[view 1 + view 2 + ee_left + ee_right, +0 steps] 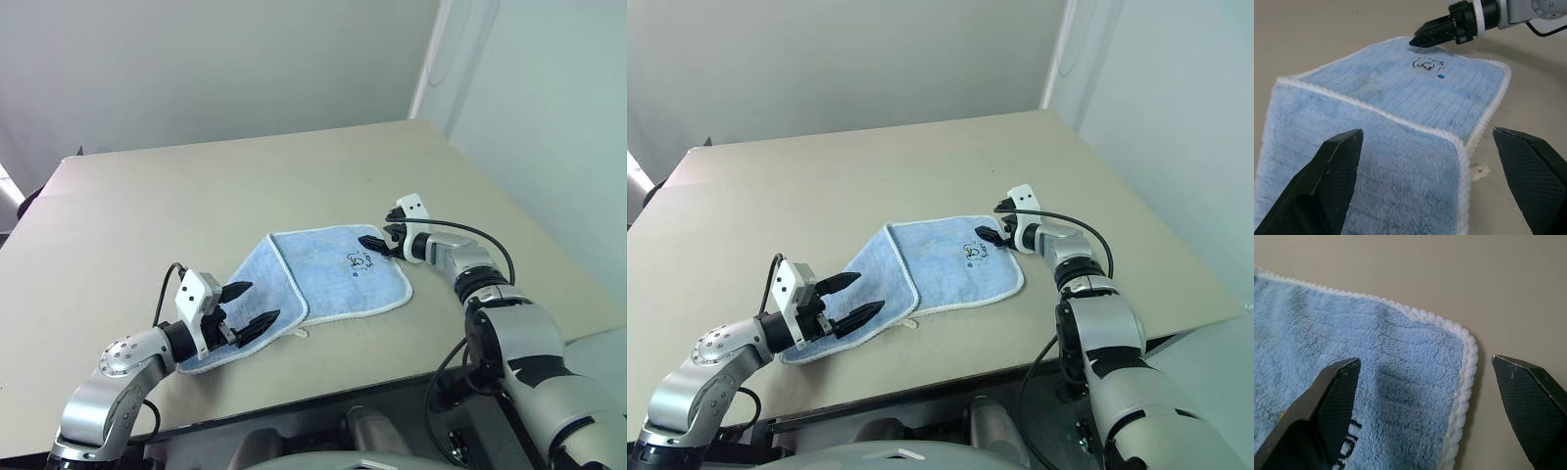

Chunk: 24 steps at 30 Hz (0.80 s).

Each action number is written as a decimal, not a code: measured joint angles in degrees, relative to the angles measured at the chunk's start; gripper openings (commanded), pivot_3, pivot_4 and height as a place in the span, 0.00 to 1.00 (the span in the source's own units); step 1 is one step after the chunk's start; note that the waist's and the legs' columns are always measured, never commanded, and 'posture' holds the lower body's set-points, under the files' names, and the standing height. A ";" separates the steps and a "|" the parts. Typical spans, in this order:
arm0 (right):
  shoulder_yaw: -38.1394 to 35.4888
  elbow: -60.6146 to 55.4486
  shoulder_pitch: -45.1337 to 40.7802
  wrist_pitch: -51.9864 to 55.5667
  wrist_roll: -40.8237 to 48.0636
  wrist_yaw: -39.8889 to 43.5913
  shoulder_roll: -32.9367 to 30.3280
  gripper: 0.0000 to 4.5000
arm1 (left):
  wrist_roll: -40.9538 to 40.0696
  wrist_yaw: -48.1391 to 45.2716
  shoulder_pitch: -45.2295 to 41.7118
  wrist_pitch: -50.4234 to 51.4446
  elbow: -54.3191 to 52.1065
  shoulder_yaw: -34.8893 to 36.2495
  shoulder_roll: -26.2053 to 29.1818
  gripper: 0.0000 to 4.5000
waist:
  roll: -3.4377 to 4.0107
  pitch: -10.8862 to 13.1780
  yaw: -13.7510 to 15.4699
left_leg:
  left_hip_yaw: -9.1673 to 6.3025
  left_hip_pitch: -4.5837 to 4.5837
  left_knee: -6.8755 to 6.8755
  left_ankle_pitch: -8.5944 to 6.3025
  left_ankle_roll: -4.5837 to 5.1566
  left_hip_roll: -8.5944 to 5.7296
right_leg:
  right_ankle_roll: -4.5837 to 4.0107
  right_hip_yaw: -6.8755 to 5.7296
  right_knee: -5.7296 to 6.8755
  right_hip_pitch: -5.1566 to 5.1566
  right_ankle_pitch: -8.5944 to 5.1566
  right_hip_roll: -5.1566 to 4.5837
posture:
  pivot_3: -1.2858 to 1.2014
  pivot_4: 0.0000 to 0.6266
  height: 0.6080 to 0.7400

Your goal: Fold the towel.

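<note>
**Towel on counter: one fold laid, both hands empty**

Item 1, left gripper (253, 306). Nearest the counter's front edge, over the towel's near end. Fingers spread wide, holding nothing; whether the lower fingertip brushes the cloth cannot be told.

Item 2, towel (333, 274). Light blue, white stitched edging, lying on the counter (245, 186) close to the front edge, slanting from the front-left toward the right side. The near portion lies doubled over, fluffy side up, its white edge crossing the ribbed face of the rest. Judged: a first fold is in place but loose and askew; a further fold and squaring of the edges remain. A small white tag (1480, 170) sticks out beside the folded flap's corner, its shape hard to read.

Item 3, logo (358, 260). Small dark embroidery on the open far portion; design too small to make out.

Item 4, right gripper (382, 238). At the towel's far corner, toward the counter's right edge. Fingers parted, straddling that corner in the right wrist view, gripping nothing; contact with the cloth not determinable.

Hidden: whatever lies beneath the flap.
</note>
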 measured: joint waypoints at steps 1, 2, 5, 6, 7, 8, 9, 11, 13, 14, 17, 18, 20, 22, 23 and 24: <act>-0.23 0.67 -0.27 0.04 -0.23 -0.76 0.54 1.00 | 0.13 0.25 0.20 -0.08 -0.06 -0.16 -0.19 1.00 | 0.00 0.00 -0.10 | 0.01 0.00 0.00 0.00 0.00 0.00 | 0.02 0.02 -0.01 0.00 0.01 -0.01 | 0.52 0.00 1.00; -0.40 1.16 -0.47 0.05 -0.36 -1.56 1.20 1.00 | 0.27 0.44 0.56 -0.16 -0.10 -0.32 -0.32 1.00 | 0.00 0.00 -0.16 | 0.02 0.00 0.00 0.00 0.00 0.00 | 0.01 0.03 -0.02 0.00 0.01 -0.01 | 0.52 0.00 1.00; -1.03 2.39 -1.89 0.19 -1.32 -4.29 2.93 1.00 | 0.69 0.87 1.44 -0.20 -0.15 -0.66 -0.37 1.00 | 0.01 -0.01 -0.19 | 0.01 0.01 0.00 0.00 0.00 0.00 | 0.01 0.04 0.00 0.00 0.01 -0.02 | 0.52 0.00 1.00; -1.45 2.57 -2.18 0.51 -1.39 -5.24 3.76 1.00 | 0.68 1.06 1.57 -0.20 -0.23 -0.64 -0.38 1.00 | 0.01 -0.01 -0.12 | 0.00 0.01 0.00 0.00 0.00 0.01 | 0.01 0.03 0.01 0.00 0.01 -0.02 | 0.52 0.00 1.00; -1.77 2.76 -2.47 0.75 -1.43 -6.21 4.36 0.96 | 0.67 1.27 1.69 -0.20 -0.34 -0.61 -0.38 1.00 | 0.02 -0.01 -0.08 | -0.01 0.01 0.00 0.00 0.00 0.01 | 0.00 0.03 0.01 0.00 0.01 -0.03 | 0.52 0.00 1.00; -2.16 2.97 -2.82 1.21 -1.48 -6.91 4.72 0.91 | 0.67 1.43 1.93 -0.20 -0.51 -0.52 -0.37 1.00 | 0.02 -0.01 -0.07 | -0.01 0.01 0.00 0.00 0.00 0.01 | 0.00 0.03 0.01 0.00 0.00 -0.03 | 0.52 0.00 1.00; -2.38 3.00 -3.00 1.52 -1.53 -7.37 4.92 0.86 | 0.67 1.51 2.10 -0.20 -0.65 -0.50 -0.34 1.00 | 0.02 -0.01 -0.06 | -0.01 0.01 0.00 0.00 0.00 0.01 | 0.00 0.03 0.01 0.00 0.00 -0.02 | 0.52 0.00 1.00; -2.98 3.04 -3.17 2.08 -1.85 -8.76 5.33 0.69 | 0.64 1.79 2.66 -0.20 -1.00 -0.13 -0.27 1.00 | 0.03 -0.02 -0.07 | -0.01 0.00 0.00 0.00 0.00 0.00 | 0.01 0.03 -0.01 0.00 0.00 -0.03 | 0.52 0.00 1.00; -3.85 3.04 -3.18 2.46 -1.88 -9.79 5.36 0.54 | 0.61 2.02 3.06 -0.20 -1.17 0.37 -0.24 1.00 | 0.03 -0.02 -0.08 | -0.01 -0.01 -0.01 0.00 0.00 0.00 | 0.01 0.02 -0.03 -0.01 0.01 -0.03 | 0.52 0.00 1.00; -4.27 3.06 -3.18 2.56 -1.87 -10.22 5.35 0.47 | 0.61 2.16 3.23 -0.20 -1.29 0.65 -0.22 1.00 | 0.03 -0.01 -0.08 | -0.01 -0.01 -0.01 0.00 0.00 0.00 | 0.00 0.02 -0.04 -0.01 0.00 -0.05 | 0.52 0.00 1.00; -5.67 3.13 -3.18 2.54 -1.86 -10.73 5.26 0.23 | 0.63 2.43 3.58 -0.22 -1.33 1.24 0.17 1.00 | 0.03 -0.01 -0.08 | -0.01 -0.01 -0.01 0.00 0.00 0.00 | 0.00 0.02 -0.04 -0.01 0.00 -0.03 | 0.52 0.00 1.00; -5.94 3.15 -3.18 2.47 -1.91 -10.92 5.08 0.14 | 0.66 2.46 3.77 -0.22 -1.33 1.46 0.34 1.00 | 0.04 -0.01 -0.08 | -0.01 -0.02 -0.01 0.00 0.00 0.00 | 0.00 0.02 -0.04 -0.01 -0.01 -0.02 | 0.52 0.00 1.00; -6.54 3.15 -3.18 2.44 -1.89 -10.65 4.46 0.00 | 0.72 2.46 3.93 -0.25 -1.33 1.71 0.58 1.00 | 0.04 -0.01 -0.08 | -0.01 -0.01 -0.01 0.00 0.00 -0.01 | 0.00 0.01 -0.04 -0.01 -0.02 0.01 | 0.52 0.00 1.00; -6.84 3.15 -3.18 2.24 -1.90 -9.69 4.02 0.00 | 0.76 2.43 3.92 -0.25 -1.33 1.67 0.62 1.00 | 0.04 -0.01 -0.08 | -0.01 -0.02 -0.01 0.00 0.00 -0.01 | 0.01 0.01 -0.04 -0.01 -0.04 0.01 | 0.52 0.00 1.00; -6.95 3.15 -3.18 1.98 -1.90 -9.12 3.89 0.00 | 0.83 2.42 3.82 -0.25 -1.33 1.63 0.64 1.00 | 0.04 -0.01 -0.08 | -0.01 -0.01 -0.01 0.00 0.00 -0.01 | 0.02 0.01 -0.04 -0.01 -0.04 0.01 | 0.52 0.00 1.00; -6.99 3.14 -3.18 1.61 -1.92 -8.28 3.72 0.00 | 0.87 2.42 3.50 -0.22 -1.33 1.48 0.64 1.00 | 0.04 -0.01 -0.09 | -0.01 -0.02 -0.01 0.00 0.00 -0.01 | 0.03 0.02 -0.04 -0.01 -0.04 0.02 | 0.52 0.00 1.00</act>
